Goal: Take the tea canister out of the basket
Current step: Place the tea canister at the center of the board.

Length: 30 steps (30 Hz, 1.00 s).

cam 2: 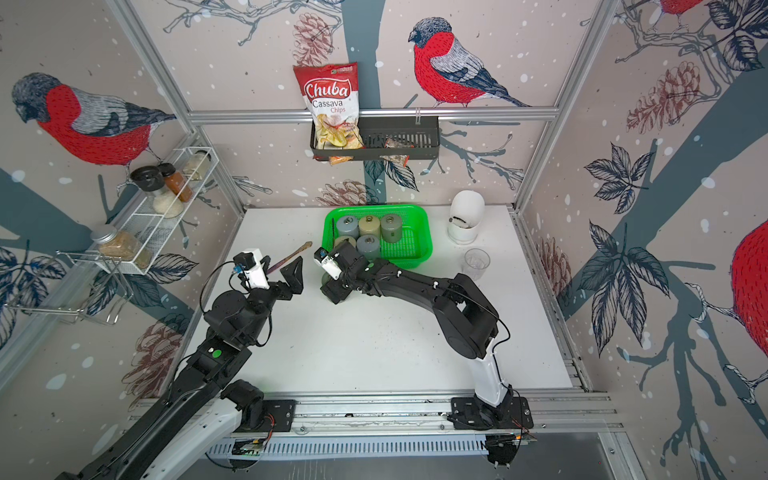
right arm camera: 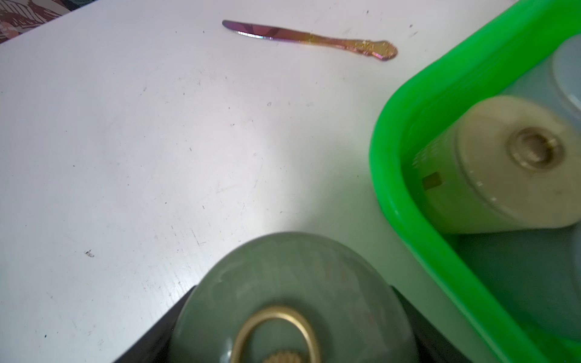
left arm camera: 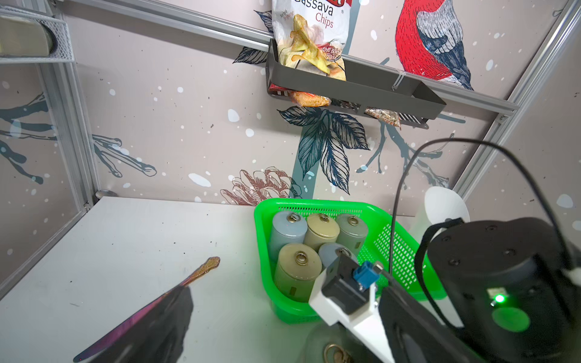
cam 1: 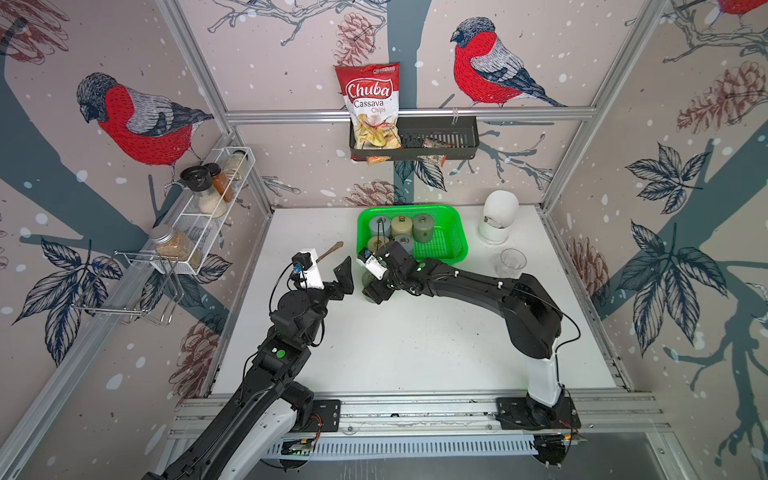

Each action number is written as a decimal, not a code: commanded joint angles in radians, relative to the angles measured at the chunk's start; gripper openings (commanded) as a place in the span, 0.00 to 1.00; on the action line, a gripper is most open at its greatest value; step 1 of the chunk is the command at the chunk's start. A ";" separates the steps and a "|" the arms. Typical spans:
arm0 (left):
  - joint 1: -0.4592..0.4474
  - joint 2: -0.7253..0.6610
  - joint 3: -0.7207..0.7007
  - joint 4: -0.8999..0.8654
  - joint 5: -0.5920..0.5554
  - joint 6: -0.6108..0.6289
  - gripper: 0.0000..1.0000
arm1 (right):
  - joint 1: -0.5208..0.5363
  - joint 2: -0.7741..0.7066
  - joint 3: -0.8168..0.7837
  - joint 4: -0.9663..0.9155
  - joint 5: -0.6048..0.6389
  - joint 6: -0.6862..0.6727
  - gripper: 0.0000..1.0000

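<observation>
Light: bright, even, from above; white tabletop (cam 1: pixel 415 332) nearly washed out in both top views.
Shadows: soft beneath the black right arm (cam 1: pixel 478 286).
Focus: in the right wrist view the grey-green tea canister (right arm camera: pixel 292 283) and bright green perforated plastic basket (right arm camera: pixel 390 176) blur.
Edges: top views bow the silver aluminium frame rails (cam 1: pixel 519 111).

Grey-green tea canister (right arm camera: pixel 283 276), brass-ring lid, upright, just outside front-left corner of bright green basket (cam 1: pixel 444 245)
</observation>
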 commanded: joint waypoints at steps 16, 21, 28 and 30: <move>0.003 0.034 0.001 -0.016 -0.017 0.034 0.97 | -0.021 0.075 -0.011 0.137 0.086 0.092 0.02; 0.004 0.024 0.002 -0.029 -0.016 0.035 0.97 | -0.033 0.079 -0.014 0.132 0.091 0.095 0.14; 0.004 0.026 0.000 -0.033 -0.014 0.030 0.97 | -0.037 0.079 -0.027 0.137 0.082 0.096 0.47; 0.004 0.023 -0.001 -0.033 -0.014 0.028 0.97 | -0.039 0.079 -0.027 0.138 0.075 0.097 0.54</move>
